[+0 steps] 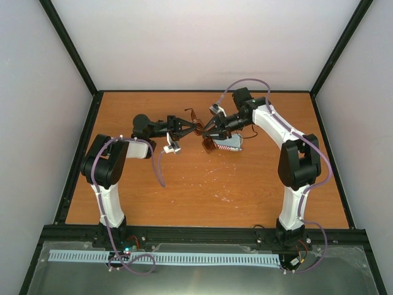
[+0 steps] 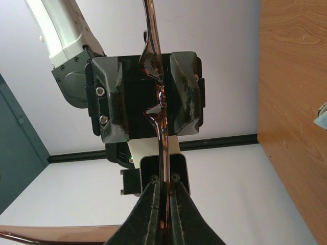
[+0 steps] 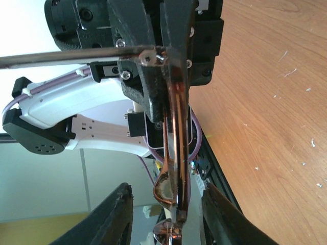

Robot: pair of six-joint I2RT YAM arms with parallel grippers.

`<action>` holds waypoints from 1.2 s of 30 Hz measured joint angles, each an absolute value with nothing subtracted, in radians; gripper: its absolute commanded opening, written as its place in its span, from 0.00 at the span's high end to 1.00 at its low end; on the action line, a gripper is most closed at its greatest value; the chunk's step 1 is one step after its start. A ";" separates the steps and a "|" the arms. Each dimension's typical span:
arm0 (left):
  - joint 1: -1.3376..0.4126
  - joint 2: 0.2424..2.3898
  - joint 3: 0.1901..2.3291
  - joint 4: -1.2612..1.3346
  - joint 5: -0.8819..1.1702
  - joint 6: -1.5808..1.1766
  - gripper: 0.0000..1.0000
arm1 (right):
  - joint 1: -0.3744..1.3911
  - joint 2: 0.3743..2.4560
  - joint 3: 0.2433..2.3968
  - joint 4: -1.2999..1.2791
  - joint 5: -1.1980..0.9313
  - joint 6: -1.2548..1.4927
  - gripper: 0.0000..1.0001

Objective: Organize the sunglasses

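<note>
The sunglasses, with a thin reddish-brown frame and tinted lenses, hang in the air over the middle of the table. My left gripper is shut on them; in the left wrist view its fingertips pinch the thin frame edge-on. My right gripper faces it from the right and is open. In the right wrist view its fingers stand wide apart on either side of the sunglasses without touching them.
The rectangular flag-patterned case lies on the wooden table just below the right gripper. A bit of light blue cloth shows at the edge of the left wrist view. Black frame rails border the table.
</note>
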State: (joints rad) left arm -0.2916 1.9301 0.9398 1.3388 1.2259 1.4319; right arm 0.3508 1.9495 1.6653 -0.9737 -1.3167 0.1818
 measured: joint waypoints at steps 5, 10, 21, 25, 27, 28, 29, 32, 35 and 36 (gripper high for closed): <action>-0.290 1.933 0.940 1.339 1.235 1.431 1.00 | 0.365 1.950 1.665 -0.979 -1.317 0.179 0.75; -0.287 1.937 0.940 1.340 1.241 1.431 1.00 | 0.366 1.950 1.665 -0.981 -1.314 0.179 0.85; -0.286 1.938 0.942 1.351 1.253 1.437 0.90 | 0.372 1.950 1.666 -0.984 -1.329 0.180 0.97; -0.286 1.939 0.943 1.353 1.254 1.444 0.36 | 0.380 1.950 1.668 -0.983 -1.330 0.176 0.97; -0.286 1.941 0.943 1.353 1.257 1.444 0.11 | 0.385 1.950 1.670 -0.982 -1.328 0.176 0.97; -0.286 1.942 0.943 1.355 1.258 1.441 0.02 | 0.387 1.950 1.674 -0.984 -1.324 0.176 0.97; -0.286 1.942 0.943 1.359 1.256 1.436 0.01 | 0.387 1.951 1.678 -0.984 -1.320 0.176 0.97; -0.286 1.942 0.940 1.398 1.232 1.393 0.01 | 0.386 1.960 1.713 -0.989 -1.308 0.176 0.97; -0.286 1.935 0.908 1.443 1.150 1.343 0.00 | 0.378 1.972 1.746 -0.992 -1.290 0.176 0.97; -0.285 1.928 0.890 1.447 1.127 1.328 0.01 | 0.372 1.977 1.758 -0.992 -1.287 0.177 0.97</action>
